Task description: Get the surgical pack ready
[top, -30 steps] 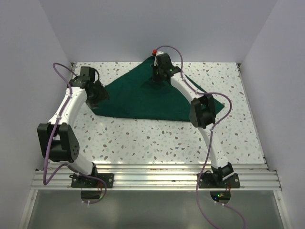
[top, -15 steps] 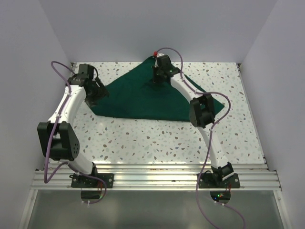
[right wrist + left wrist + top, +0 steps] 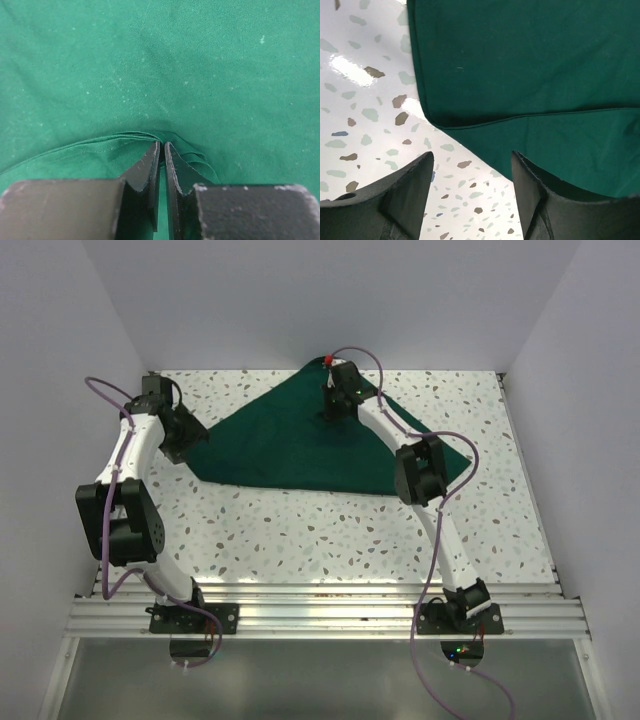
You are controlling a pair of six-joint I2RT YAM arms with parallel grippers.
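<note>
The surgical pack shows only as a dark green cloth (image 3: 300, 445), folded into a flat triangle on the speckled table; no tray, instruments or pads show. My right gripper (image 3: 337, 405) stands over the cloth's upper middle, and in the right wrist view it (image 3: 162, 146) is shut on a pinched fold of the cloth (image 3: 150, 60). My left gripper (image 3: 188, 445) is at the cloth's left corner. In the left wrist view it (image 3: 472, 162) is open and empty, with the hemmed corner of the cloth (image 3: 530, 65) just ahead of its fingertips.
The speckled table (image 3: 330, 530) is walled at the back and on both sides. An aluminium rail (image 3: 320, 608) carrying the arm bases runs along the near edge. A red-tipped part (image 3: 327, 360) shows at the cloth's far tip.
My left arm has swung left and back, off the cloth's left edge to its corner. The right gripper has stayed on the cloth, shifting only slightly.
</note>
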